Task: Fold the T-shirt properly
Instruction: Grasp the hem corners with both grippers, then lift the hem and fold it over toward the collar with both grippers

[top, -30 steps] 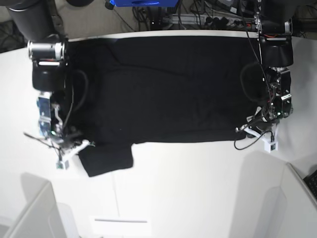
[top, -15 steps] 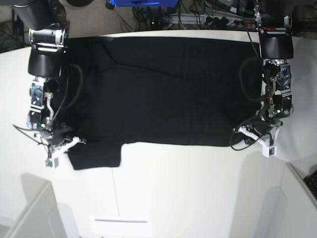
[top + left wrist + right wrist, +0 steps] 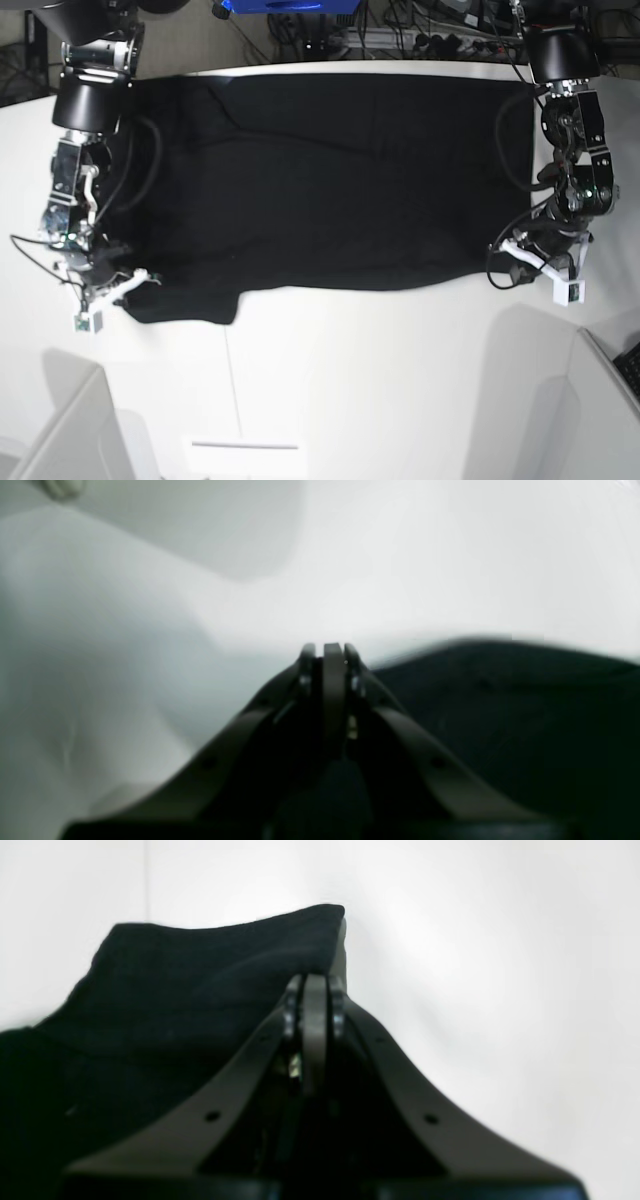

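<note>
On the white worktop (image 3: 350,400), the large black cotton T-shirt (image 3: 340,180) is spread out with its near edge lifted, plain side up; the right gripper (image 3: 128,283) and left gripper (image 3: 515,247) each have their jaws clenched on a near corner of its hem

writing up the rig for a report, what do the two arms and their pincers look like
Both arms are black, with thick cylindrical segments and loose black cables looping alongside. Each wrist shows exposed electronics and small green lights, with a white bracket ending in a small white block. The left pincer and right pincer have slim dark fingers widening toward the base, with small holes.
</note>
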